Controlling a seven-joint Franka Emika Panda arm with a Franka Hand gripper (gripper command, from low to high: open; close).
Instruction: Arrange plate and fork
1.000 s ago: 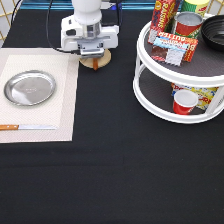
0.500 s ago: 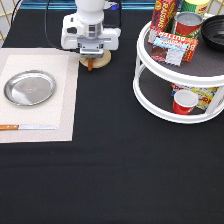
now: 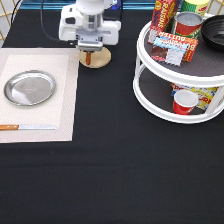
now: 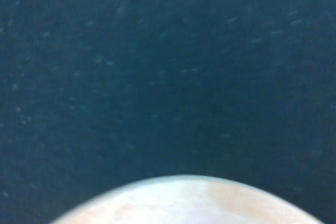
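The shiny silver plate [image 3: 29,87] lies on the beige placemat [image 3: 65,100] at the exterior view's left. My gripper [image 3: 90,50] is low over the round tan wooden coaster [image 3: 100,59] at the exterior view's top. The orange-brown handle of the fork [image 3: 86,58] pokes out right under the gripper, on the coaster's left side; its tines are hidden by the hand. In the wrist view, the coaster's pale rounded edge [image 4: 184,200] shows against the dark tablecloth.
A wooden-handled knife [image 3: 27,127] lies on the placemat below the plate. A white two-tier turntable rack [image 3: 150,95] with cans, packets and a red cup [image 3: 184,101] stands at the exterior view's right. A black cloth covers the table.
The hand has shifted slightly toward the exterior view's top over the coaster. The plate and the knife have not moved.
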